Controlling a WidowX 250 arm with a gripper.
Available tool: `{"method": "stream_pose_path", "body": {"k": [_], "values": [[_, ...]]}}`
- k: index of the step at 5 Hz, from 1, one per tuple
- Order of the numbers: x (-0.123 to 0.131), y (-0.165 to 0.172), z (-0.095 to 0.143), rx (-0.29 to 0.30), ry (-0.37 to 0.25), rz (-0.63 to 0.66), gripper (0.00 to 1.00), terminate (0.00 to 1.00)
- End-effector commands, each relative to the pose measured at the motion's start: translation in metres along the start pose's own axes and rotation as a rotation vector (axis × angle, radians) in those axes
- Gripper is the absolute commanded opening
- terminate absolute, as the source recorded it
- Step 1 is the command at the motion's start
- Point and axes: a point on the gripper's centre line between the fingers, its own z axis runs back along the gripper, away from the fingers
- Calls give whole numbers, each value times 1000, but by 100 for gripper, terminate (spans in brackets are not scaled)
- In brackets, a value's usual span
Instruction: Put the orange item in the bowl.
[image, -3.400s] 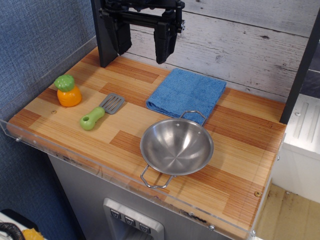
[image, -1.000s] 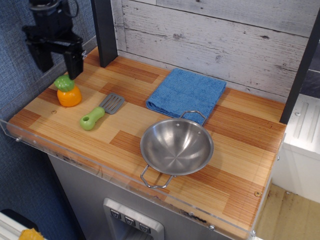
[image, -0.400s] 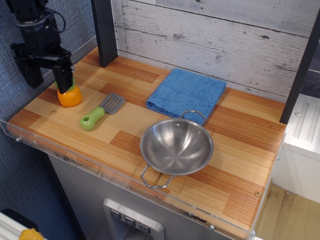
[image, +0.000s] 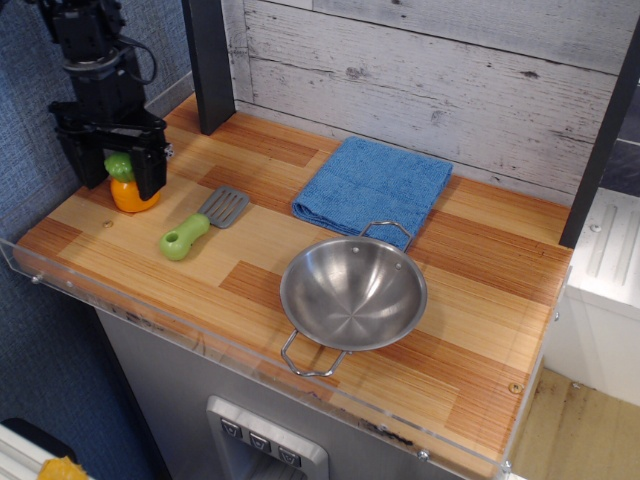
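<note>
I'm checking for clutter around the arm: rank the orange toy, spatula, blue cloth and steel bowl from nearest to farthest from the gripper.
1. Orange toy, between the gripper's fingers, far left.
2. Spatula, just right of it.
3. Blue cloth, middle back.
4. Steel bowl, front centre.

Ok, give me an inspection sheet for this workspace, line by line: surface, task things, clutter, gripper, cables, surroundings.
Surface: wooden striped counter with a clear plastic edge guard along the front and left.
Orange item: on the counter at the far left, between the gripper's fingers, green top showing.
Bowl: steel, upright near the front edge, nothing inside.
Clutter: green-handled spatula lying between the orange item and the bowl; blue cloth folded behind the bowl.
Gripper: lowered around the orange item, fingers on both sides, not yet shut on it.
Cables: a black cable looped on the arm above the gripper.
Surroundings: whitewashed plank wall behind; blue textured wall on the left.
</note>
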Motion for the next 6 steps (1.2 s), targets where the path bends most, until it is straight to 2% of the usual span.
{"method": "stream_pose_path", "body": {"k": [1,2,3,4,5,6], "values": [[2,-3,17,32,-57,1,0,0],[2,-4,20,33,-67,7,0,0],[1,-8,32,45,-95,7,0,0],[1,-24,72,28,-182,31,0,0],[-6,-59,112,-44,-231,106,0,0],[-21,-103,135,-117,-221,79,0,0]]}}
